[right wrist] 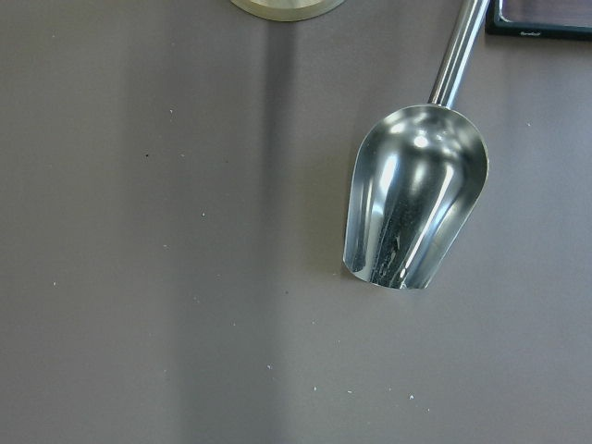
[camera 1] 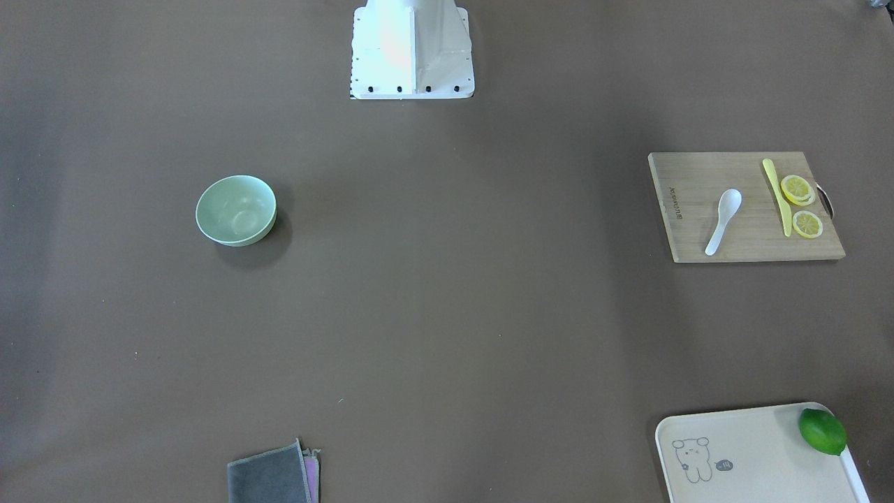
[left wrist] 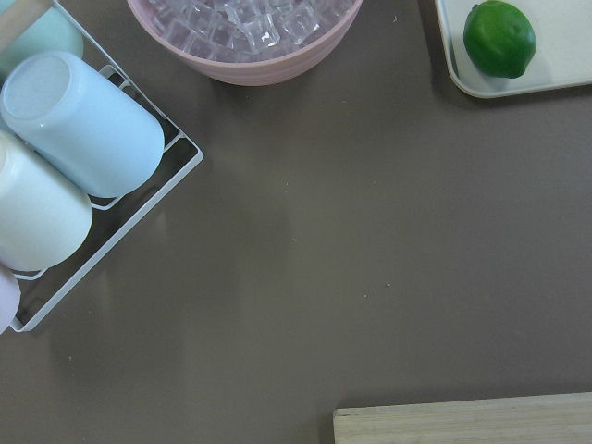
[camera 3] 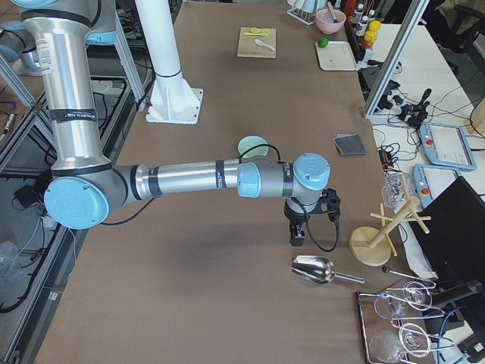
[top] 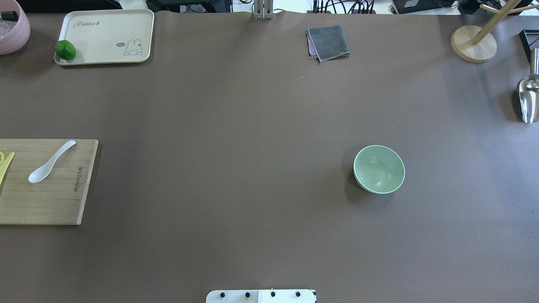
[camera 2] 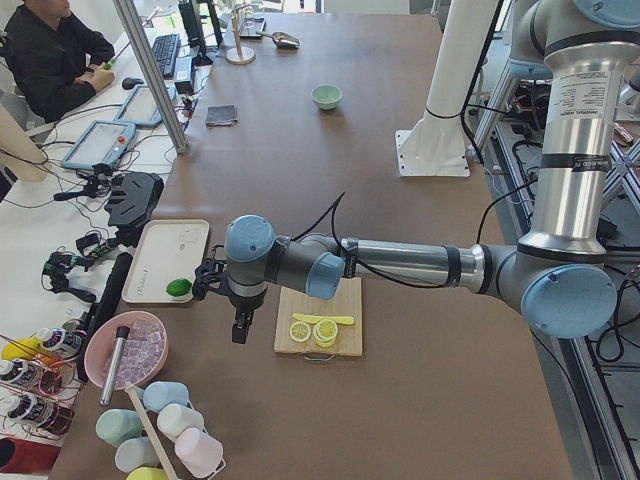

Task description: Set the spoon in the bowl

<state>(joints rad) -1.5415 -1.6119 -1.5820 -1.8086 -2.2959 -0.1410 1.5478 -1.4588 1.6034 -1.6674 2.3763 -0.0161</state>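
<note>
The white spoon (camera 1: pixel 723 221) lies on a wooden cutting board (camera 1: pixel 691 175) on my left side; it also shows in the overhead view (top: pixel 51 162). The mint-green bowl (camera 1: pixel 236 209) stands empty on the brown table on my right side, also in the overhead view (top: pixel 379 169). My left gripper (camera 2: pixel 240 325) hangs over the table beyond the board's outer end, apart from the spoon. My right gripper (camera 3: pixel 295 236) hangs past the bowl, near a metal scoop. Both grippers show only in the side views, so I cannot tell if they are open or shut.
A yellow knife (camera 1: pixel 777 197) and lemon slices (camera 1: pixel 797 189) lie on the board beside the spoon. A cream tray (camera 1: pixel 754 454) holds a lime (camera 1: pixel 822 431). A grey cloth (top: pixel 328 42), a metal scoop (right wrist: pixel 416 208), a wooden stand (top: pixel 473 42), a pink ice bowl (left wrist: pixel 245 37) and racked cups (left wrist: pixel 74 139) ring the table.
</note>
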